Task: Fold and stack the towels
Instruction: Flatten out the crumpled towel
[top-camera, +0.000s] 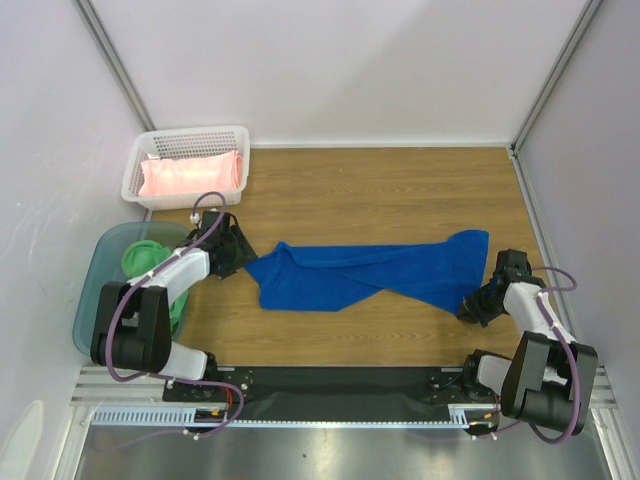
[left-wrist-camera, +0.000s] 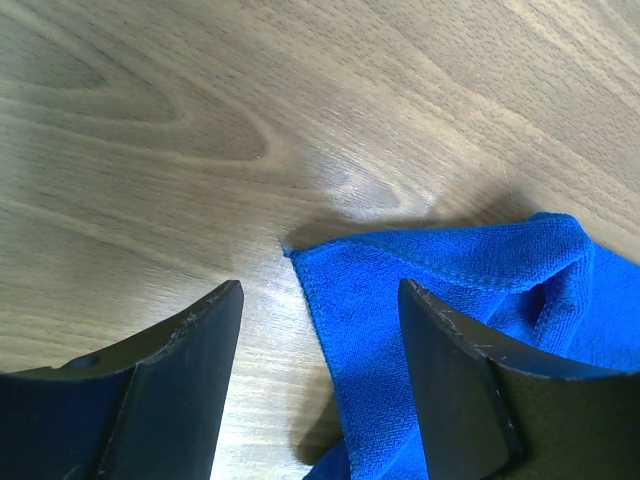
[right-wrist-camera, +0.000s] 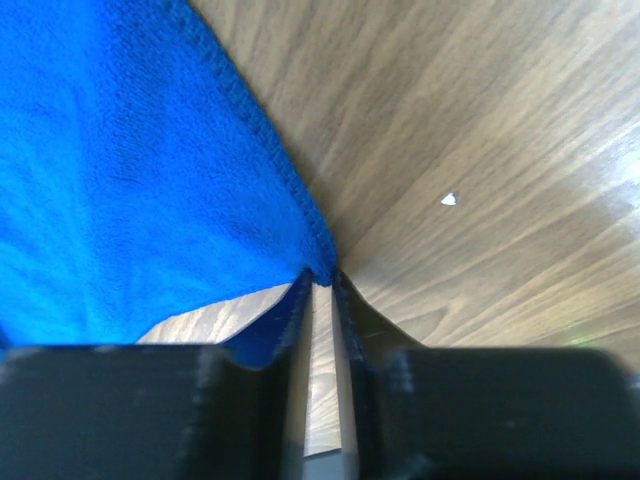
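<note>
- Okay, I count three towels: blue towel mid-worktop, pink towel in corner basket, green towel in left-edge tub.
- left gripper apart; right gripper clamped on blue towel.

Rumpled blue towel lengthwise across the wooden table

Blue towel: royal blue, plain. Pink towel: pale. Green towel: bright. Basket: white, perforated. Tub: translucent teal. Table: brown woodgrain. My left gripper, right gripper: black.

White basket, teal tub, wooden table
</note>
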